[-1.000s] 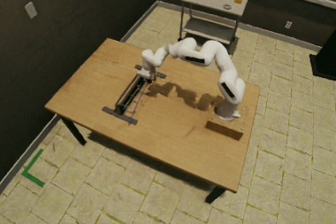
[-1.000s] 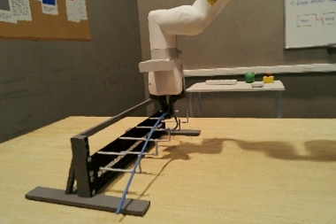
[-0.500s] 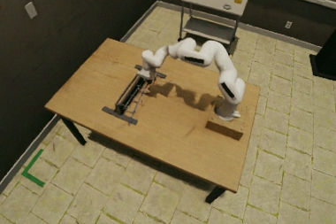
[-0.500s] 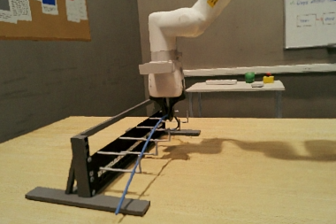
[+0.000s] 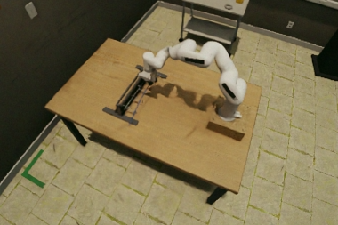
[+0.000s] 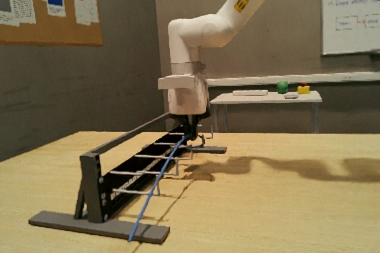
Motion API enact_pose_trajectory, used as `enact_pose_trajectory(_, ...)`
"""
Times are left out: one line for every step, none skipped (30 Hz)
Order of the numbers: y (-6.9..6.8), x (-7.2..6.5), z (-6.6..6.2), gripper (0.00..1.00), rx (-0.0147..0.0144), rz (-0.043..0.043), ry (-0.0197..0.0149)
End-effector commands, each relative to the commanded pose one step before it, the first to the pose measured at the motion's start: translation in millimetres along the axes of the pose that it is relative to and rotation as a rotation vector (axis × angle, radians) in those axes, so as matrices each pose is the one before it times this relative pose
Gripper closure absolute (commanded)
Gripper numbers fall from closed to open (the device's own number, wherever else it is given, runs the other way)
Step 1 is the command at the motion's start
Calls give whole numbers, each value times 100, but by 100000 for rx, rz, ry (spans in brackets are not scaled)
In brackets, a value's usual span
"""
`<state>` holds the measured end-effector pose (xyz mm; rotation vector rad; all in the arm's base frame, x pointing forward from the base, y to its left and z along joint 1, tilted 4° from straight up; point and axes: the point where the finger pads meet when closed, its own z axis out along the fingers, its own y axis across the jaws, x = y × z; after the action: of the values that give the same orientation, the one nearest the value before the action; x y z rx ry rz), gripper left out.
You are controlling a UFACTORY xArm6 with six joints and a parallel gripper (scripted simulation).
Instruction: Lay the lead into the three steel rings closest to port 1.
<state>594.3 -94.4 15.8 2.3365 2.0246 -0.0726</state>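
Note:
A dark free-standing rack (image 6: 130, 167) (image 5: 133, 92) stands upright on the wooden table, with a row of steel rings (image 6: 150, 172) sticking out from its face. A thin blue lead (image 6: 155, 187) runs from the far end of the rack down along the rings to the near foot of the rack, where its end rests. My gripper (image 6: 189, 129) (image 5: 147, 78) hangs over the far end of the rack and is shut on the lead. In the overhead view the lead is too thin to make out. Whether the lead sits inside any ring I cannot tell.
The arm's base (image 5: 227, 113) stands at the table's right edge on a wooden block (image 5: 225, 131). A grey cart (image 5: 213, 11) with small items stands behind the table, also in the side view (image 6: 265, 98). A wall runs close along the table's left side.

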Motion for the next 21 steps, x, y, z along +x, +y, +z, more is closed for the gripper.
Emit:
enact_pose_trajectory(171,-7,350,100,-489,16,4)
enact_pose_trajectory(0,0,121,100,0,0,0)
enact_pose_trajectory(0,0,122,100,0,0,0)
enact_pose_trajectory(0,0,123,100,0,0,0)
enact_pose_trajectory(0,0,121,100,0,0,0)
enact_pose_trajectory(0,0,121,100,0,0,0)
enact_pose_trajectory(0,0,121,100,0,0,0)
enact_pose_trajectory(0,0,120,100,0,0,0)
enact_pose_trajectory(0,0,118,100,0,0,0)
enact_pose_trajectory(0,0,117,100,0,0,0)
enact_pose_trajectory(0,0,0,100,0,0,0)
enact_pose_trajectory(0,0,0,100,0,0,0)
enact_pose_trajectory(0,0,116,100,0,0,0)
enact_pose_trajectory(0,0,115,100,0,0,0)
enact_pose_trajectory(0,0,112,100,0,0,0)
enact_pose_trajectory(0,0,110,100,0,0,0)
enact_pose_trajectory(0,0,108,100,0,0,0)
enact_pose_trajectory(0,0,105,100,0,0,0)
enact_pose_trajectory(0,0,103,100,0,0,0)
enact_pose_trajectory(0,0,99,100,0,0,0)
enact_pose_trajectory(0,0,96,100,0,0,0)
